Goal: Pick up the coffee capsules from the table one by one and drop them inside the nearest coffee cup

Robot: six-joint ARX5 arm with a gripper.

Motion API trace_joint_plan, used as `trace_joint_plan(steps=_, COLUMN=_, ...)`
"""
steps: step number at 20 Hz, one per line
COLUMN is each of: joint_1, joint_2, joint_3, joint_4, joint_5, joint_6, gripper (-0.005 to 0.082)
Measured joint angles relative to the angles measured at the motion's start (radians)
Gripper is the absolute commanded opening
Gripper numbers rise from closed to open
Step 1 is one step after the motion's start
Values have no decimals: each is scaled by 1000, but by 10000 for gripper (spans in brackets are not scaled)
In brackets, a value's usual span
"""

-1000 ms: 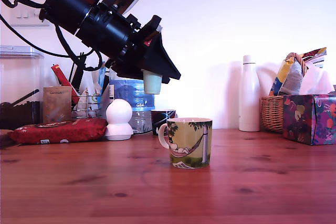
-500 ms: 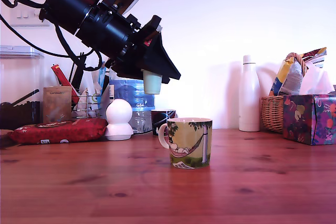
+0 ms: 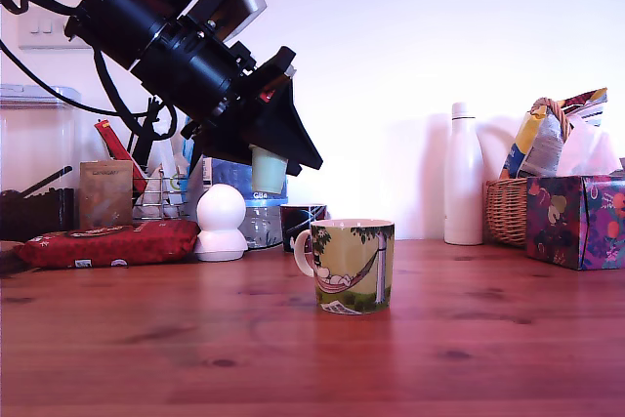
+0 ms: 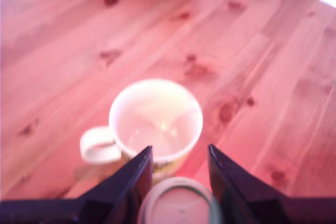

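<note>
Starting at the exterior view's left, a clear plastic container [image 3: 37, 158] stands against the white wall, with a small brown carton [image 3: 105, 194] beside it and a red patterned packet [image 3: 109, 242] lying flat in front. A wire rack [image 3: 161, 197] holding small items sits behind, and a white rounded figure [image 3: 222, 223] stands just to its right.

Above these, the black ARX5 arm [image 3: 161, 31] slants down from the upper left corner. Its gripper [image 3: 262, 165] hangs in the air with both dark fingers [image 4: 127, 182] closed against the sides of a pale cream-green coffee capsule [image 3: 268, 170], which points downward, well clear of the wooden table [image 3: 488, 339]. In the wrist view the capsule's round flat end shows between the two fingers, blurred.

Behind and below the gripper stand a large water bottle [image 3: 246, 204] and a small dark patterned cup [image 3: 303, 225].

Near the middle of the table sits the coffee cup [image 3: 350, 265], a mug printed with a hammock between trees, its white handle toward the exterior view's left. It stands lower than the capsule and toward the exterior view's right of it. In the wrist view its open white inside lies just beyond the fingertips.

Further right stand a white bottle [image 3: 464, 175], a wicker basket [image 3: 508, 212] stuffed with packets, and a floral-patterned box [image 3: 576, 221] at the edge.
</note>
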Motion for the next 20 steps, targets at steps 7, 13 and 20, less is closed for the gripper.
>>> trace_joint_plan(steps=7, joint_1=0, joint_2=0, joint_3=98, joint_4=-87, joint_5=-4, joint_6=23, gripper=198)
trace_joint_plan(steps=13, joint_1=0, joint_2=2, joint_3=134, joint_4=-127, joint_5=-4, joint_6=26, gripper=198)
trace_joint_plan(steps=20, joint_1=-19, joint_2=166, joint_3=320, joint_4=-245, joint_5=-4, joint_6=44, gripper=201)
